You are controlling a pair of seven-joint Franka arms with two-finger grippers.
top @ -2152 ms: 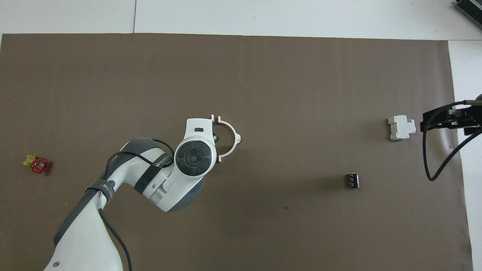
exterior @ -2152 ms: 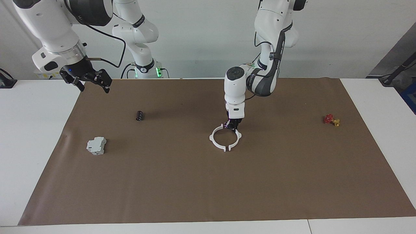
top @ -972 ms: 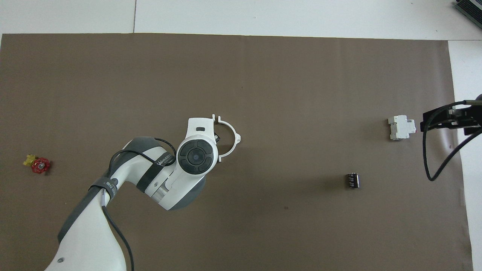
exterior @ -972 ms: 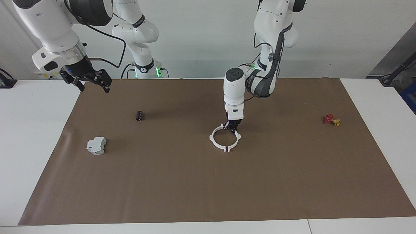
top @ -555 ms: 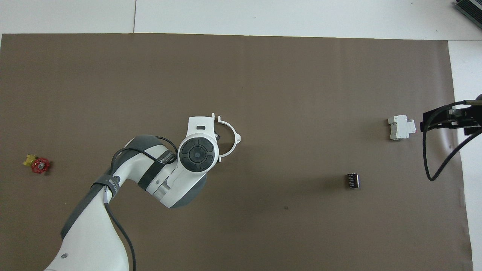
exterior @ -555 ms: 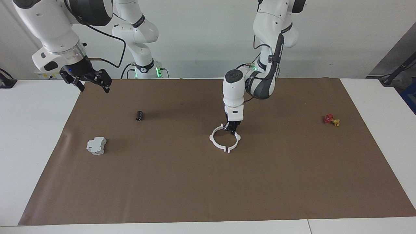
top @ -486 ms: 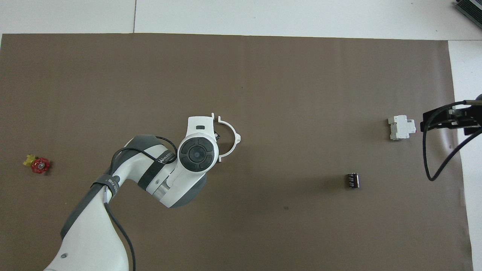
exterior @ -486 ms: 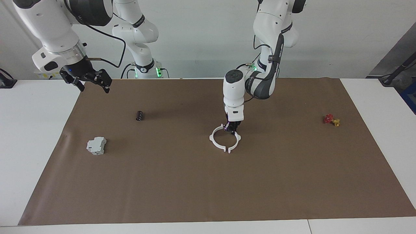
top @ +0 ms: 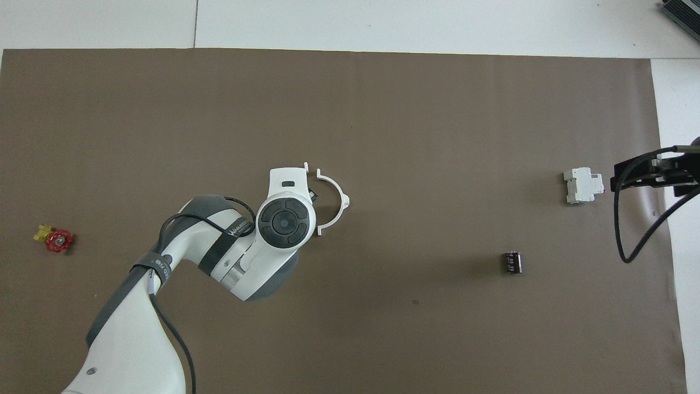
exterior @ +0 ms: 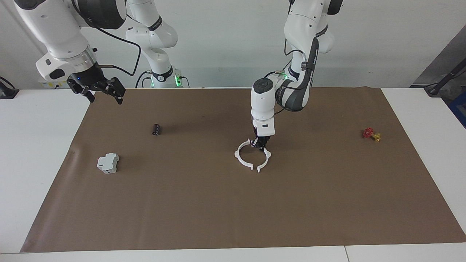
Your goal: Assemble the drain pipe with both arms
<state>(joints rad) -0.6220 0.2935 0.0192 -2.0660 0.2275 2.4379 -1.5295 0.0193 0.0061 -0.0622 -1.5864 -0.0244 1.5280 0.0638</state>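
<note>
The drain pipe lies mid-mat as two white half-rings that form a ring. The half-ring toward the right arm's end (exterior: 237, 154) also shows in the overhead view (top: 345, 202). The half-ring toward the left arm's end (exterior: 269, 155) is mostly hidden under the left wrist in the overhead view, where only an end tab (top: 305, 164) shows. My left gripper (exterior: 260, 144) is down at the ring's end nearer the robots, shut on that half-ring. A small gap shows between the halves at the end farther from the robots. My right gripper (exterior: 97, 90) is open and waits, raised over the mat's edge.
A grey-white boxy block (exterior: 107, 163) and a small black cylinder (exterior: 156, 129) lie toward the right arm's end of the brown mat (exterior: 233, 211). A red and yellow valve (exterior: 371, 134) lies toward the left arm's end.
My left gripper has shifted slightly toward the left arm's end with its half-ring. The gap between the halves has widened. The right arm has not moved.
</note>
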